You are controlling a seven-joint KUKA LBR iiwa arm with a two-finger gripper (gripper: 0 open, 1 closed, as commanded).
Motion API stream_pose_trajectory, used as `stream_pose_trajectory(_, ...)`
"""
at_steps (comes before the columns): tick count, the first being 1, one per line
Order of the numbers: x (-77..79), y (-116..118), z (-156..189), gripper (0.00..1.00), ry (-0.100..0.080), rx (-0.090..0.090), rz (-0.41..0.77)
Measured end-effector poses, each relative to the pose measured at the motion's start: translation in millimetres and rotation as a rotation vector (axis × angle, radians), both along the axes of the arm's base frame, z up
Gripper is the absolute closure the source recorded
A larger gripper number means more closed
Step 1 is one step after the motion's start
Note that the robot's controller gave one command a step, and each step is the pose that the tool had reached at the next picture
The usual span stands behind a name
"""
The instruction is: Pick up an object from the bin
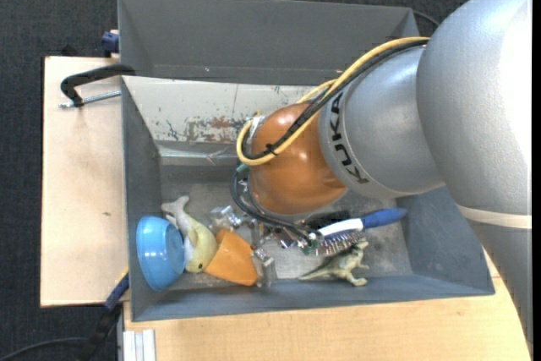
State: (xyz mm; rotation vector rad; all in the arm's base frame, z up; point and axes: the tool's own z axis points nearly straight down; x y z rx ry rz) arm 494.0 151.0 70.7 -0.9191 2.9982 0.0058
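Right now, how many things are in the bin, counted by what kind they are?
Toy animals: 2 (pale one, green dinosaur)
Blue cup: 1
Orange piece: 1
Toothbrush: 1
Total: 5 that I can see; the arm may hide more.

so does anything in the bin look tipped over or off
The blue bowl in the lower-left corner of the bin lies tipped on its side, against a pale toy animal. Nothing else looks broken or spilled.
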Motion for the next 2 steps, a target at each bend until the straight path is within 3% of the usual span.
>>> stream_pose_trajectory(1,0.3,-3,0,1.0,0.001,-0.002,-0.004)
stream_pose_trajectory(2,2.6,72,0,1.0,0.007,-0.029,0.128)
